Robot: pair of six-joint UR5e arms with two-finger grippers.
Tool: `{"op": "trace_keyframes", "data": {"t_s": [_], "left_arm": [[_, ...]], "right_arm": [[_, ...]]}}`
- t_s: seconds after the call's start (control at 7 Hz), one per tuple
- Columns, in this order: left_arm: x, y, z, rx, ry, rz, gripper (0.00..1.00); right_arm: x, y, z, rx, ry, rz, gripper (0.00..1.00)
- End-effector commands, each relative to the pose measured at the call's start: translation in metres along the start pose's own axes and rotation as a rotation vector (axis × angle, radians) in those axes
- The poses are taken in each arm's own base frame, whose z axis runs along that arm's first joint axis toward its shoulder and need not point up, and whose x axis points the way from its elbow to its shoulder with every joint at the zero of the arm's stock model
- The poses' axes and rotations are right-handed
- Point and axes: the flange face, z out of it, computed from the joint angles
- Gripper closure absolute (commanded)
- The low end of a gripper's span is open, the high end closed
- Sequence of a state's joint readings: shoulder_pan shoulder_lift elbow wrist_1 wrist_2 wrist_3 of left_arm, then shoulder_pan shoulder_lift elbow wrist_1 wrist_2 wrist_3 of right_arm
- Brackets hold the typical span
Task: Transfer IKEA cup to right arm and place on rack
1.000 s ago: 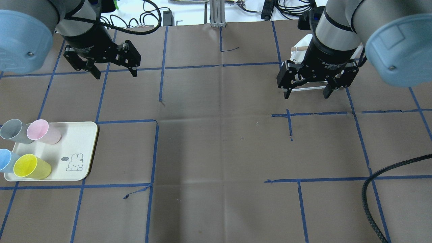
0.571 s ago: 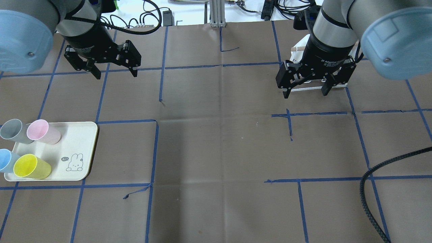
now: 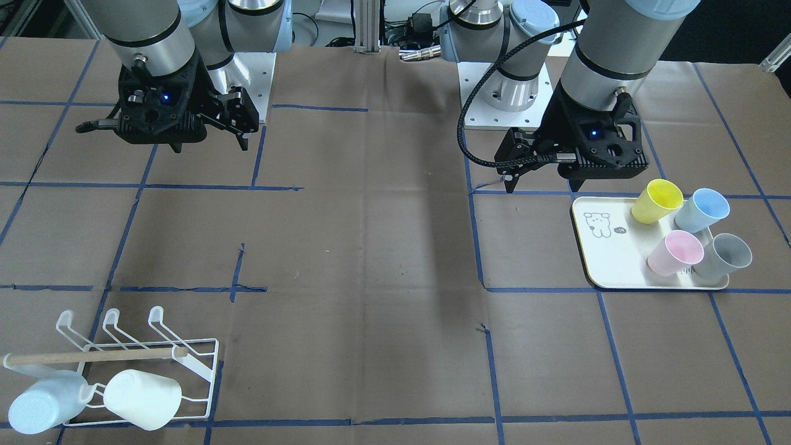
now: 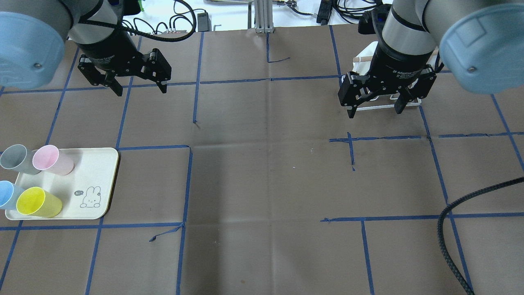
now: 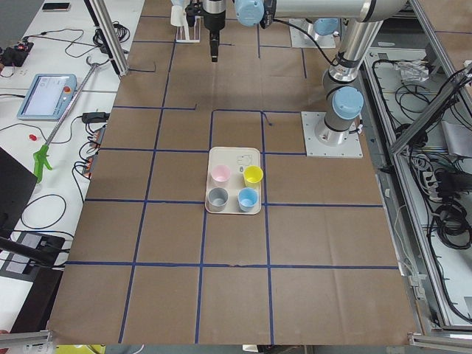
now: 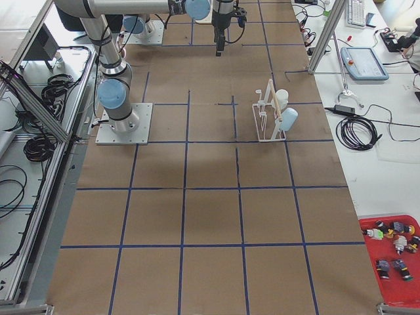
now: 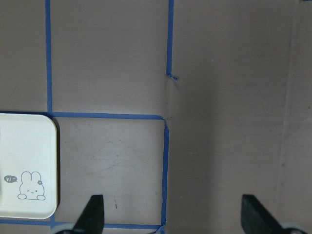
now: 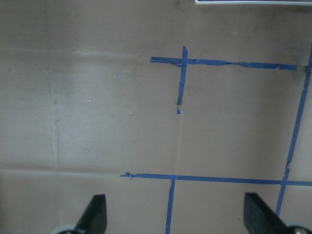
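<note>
Four cups stand on a cream tray (image 4: 94, 172) at the left: yellow (image 4: 37, 203), blue (image 4: 6, 194), pink (image 4: 51, 159) and grey (image 4: 16, 159). My left gripper (image 4: 141, 91) is open and empty, high above the table, to the right of the tray; its wrist view shows the tray corner (image 7: 24, 146). My right gripper (image 4: 374, 113) is open and empty, hovering in front of the white wire rack (image 3: 204, 371). The rack holds a pale blue cup (image 3: 37, 402) and a white cup (image 3: 145, 398). In the overhead view the right gripper hides most of the rack (image 4: 385, 107).
Brown paper with blue tape lines covers the table (image 4: 262, 172). A thick braided black cable (image 4: 446, 229) loops in at the overhead view's lower right. The arm bases (image 3: 503, 93) stand at the robot's edge of the table.
My right gripper has shifted slightly and turned a little in front of the rack. The left gripper and the cups have not moved.
</note>
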State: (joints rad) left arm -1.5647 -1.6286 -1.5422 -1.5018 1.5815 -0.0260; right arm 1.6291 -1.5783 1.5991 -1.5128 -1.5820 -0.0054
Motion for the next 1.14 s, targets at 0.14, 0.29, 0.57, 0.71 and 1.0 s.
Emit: {"op": "trace_keyframes", "data": {"t_s": [0.14,0.29,0.57,0.71,1.0], "left_arm": [[0.001,0.0,0.0,0.0,0.0,0.001,0.0],[0.001,0.0,0.0,0.0,0.0,0.001,0.0],[0.001,0.0,0.001,-0.001,-0.001,0.001,0.0],[0.001,-0.001,0.0,0.0,-0.001,0.001,0.0],[0.001,-0.001,0.001,-0.001,-0.002,0.004,0.0]], "right_arm": [[0.003,0.004,0.008,-0.021,0.035,0.006,0.0],[0.004,0.008,0.017,-0.038,0.035,0.009,0.0],[0.003,0.017,0.013,-0.023,0.036,0.008,0.0],[0.004,0.016,0.009,-0.013,0.036,0.008,0.0],[0.004,0.014,0.005,-0.001,0.036,0.008,0.0]]}}
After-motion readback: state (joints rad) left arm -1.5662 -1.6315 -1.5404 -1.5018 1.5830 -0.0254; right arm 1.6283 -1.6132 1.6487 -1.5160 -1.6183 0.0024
